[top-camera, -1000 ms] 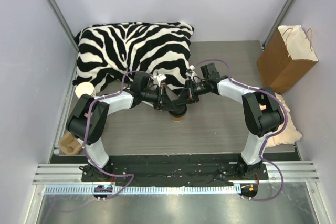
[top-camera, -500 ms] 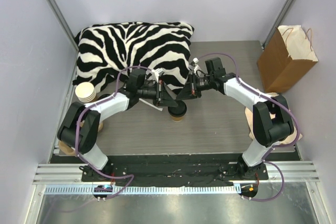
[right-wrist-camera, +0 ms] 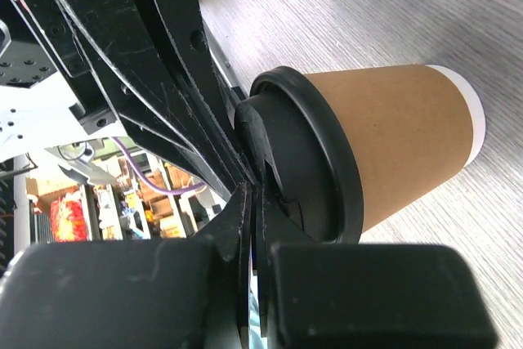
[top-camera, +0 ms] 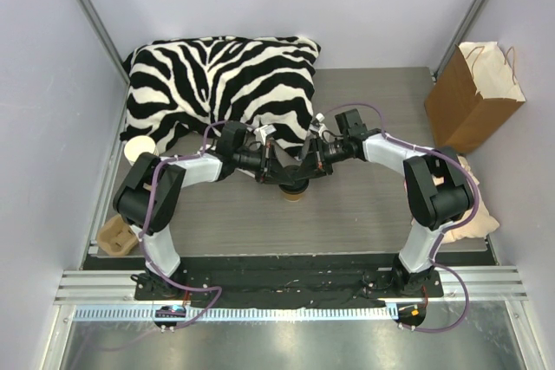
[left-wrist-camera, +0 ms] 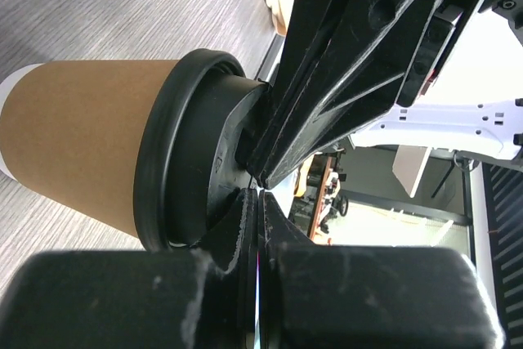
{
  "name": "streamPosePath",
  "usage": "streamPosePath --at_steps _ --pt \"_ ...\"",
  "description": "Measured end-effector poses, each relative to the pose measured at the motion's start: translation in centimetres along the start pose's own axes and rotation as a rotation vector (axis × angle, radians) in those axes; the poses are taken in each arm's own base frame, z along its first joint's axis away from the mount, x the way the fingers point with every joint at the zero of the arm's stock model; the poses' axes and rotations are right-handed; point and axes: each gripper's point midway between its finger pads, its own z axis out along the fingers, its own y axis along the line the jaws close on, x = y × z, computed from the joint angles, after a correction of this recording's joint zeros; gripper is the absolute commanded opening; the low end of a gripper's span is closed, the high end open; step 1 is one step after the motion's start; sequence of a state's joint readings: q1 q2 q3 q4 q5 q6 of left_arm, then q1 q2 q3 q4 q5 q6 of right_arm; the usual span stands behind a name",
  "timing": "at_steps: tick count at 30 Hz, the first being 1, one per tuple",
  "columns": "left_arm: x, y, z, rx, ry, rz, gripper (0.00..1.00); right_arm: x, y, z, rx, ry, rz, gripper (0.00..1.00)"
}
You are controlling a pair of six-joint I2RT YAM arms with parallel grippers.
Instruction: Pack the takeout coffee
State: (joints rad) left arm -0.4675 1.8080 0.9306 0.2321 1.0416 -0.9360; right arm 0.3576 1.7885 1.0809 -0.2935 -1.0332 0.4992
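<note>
From above, the takeout coffee (top-camera: 296, 193) stood upright on the table (top-camera: 373, 205) before the zebra pillow (top-camera: 217, 75), with the left gripper (top-camera: 282, 175) and right gripper (top-camera: 304, 170) meeting over it; the left wrist view showed jaws closed on nothing at the black lid (left-wrist-camera: 184, 161), the right wrist view likewise, so uneven pressing might tip it.

Closed left gripper (left-wrist-camera: 258, 192) at takeout coffee (left-wrist-camera: 86, 132)
</note>
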Motion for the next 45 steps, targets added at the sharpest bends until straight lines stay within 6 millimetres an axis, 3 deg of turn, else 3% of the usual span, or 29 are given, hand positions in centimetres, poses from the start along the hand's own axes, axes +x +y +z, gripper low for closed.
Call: streamPosePath --at_steps 5,8,9,10,12,13,14,16,17,18,20,23,24,28,34,39,45 --pt "-0.1 -0.1 -0.1 0.002 -0.001 0.008 0.01 0.0 0.2 -0.1 -0.002 0.007 -0.007 0.01" --pt "-0.1 -0.4 -0.3 -0.001 -0.005 0.019 0.17 -0.5 0.5 -0.3 0.011 -0.002 -0.017 0.02" --pt "-0.2 -0.5 -0.3 -0.004 -0.01 0.027 0.31 -0.7 0.7 -0.3 0.013 -0.007 -0.024 0.04" --pt "-0.2 -0.6 -0.4 -0.008 -0.015 0.03 0.38 -1.1 1.1 -0.5 0.016 -0.015 -0.035 0.07" --pt "-0.3 -1.4 -0.8 -0.008 -0.022 0.042 0.52 -1.8 2.5 -1.1 0.012 -0.04 -0.078 0.2" --pt "-0.5 -1.9 -1.0 -0.01 -0.03 0.057 0.56 -2.1 3.2 -1.4 0.01 -0.051 -0.098 0.27" --pt "-0.6 -2.3 -1.2 -0.013 -0.037 0.077 0.59 -2.3 4.0 -1.8 0.008 -0.062 -0.124 0.41" --pt "-0.7 -3.8 -1.8 -0.018 -0.051 0.119 0.66 -2.9 6.0 -2.8 0.008 -0.093 -0.196 0.5" --pt "-0.8 -4.8 -2.3 -0.022 -0.061 0.147 0.69 -3.2 7.0 -3.4 0.009 -0.109 -0.241 0.61" --pt "-0.8 -5.5 -2.7 -0.024 -0.069 0.177 0.77 -3.3 7.9 -4.0 0.014 -0.123 -0.28 0.64" --pt "-0.9 -7.1 -3.8 -0.035 -0.095 0.248 0.79 -3.3 8.9 -4.9 0.035 -0.143 -0.351 0.69" --pt "-1.1 -8.5 -5.4 -0.07 -0.134 0.33 0.85 -3.0 8.9 -6.0 0.101 -0.159 -0.418 0.79" --pt "-1.2 -8.8 -5.9 -0.089 -0.147 0.358 0.94 -3.1 8.5 -6.4 0.138 -0.165 -0.433 0.81" --pt "-1.1 -8.5 -7.6 -0.185 -0.172 0.427 0.97 -3.8 6.8 -8.7 0.289 -0.19 -0.488 0.83" --pt "-0.4 -6.1 -9.7 -0.368 -0.152 0.51 1.0 -5.1 3.3 -13.9 0.488 -0.227 -0.488 0.84" --pt "-0.1 -3.5 -11.3 -0.509 -0.098 0.606 0.97 -3.3 -0.1 -16.1 0.614 -0.191 -0.445 0.84" --pt "0.5 -1.4 -11.4 -0.612 -0.048 0.721 0.85 -0.7 -1.3 -16.7 0.668 -0.146 -0.432 0.83"
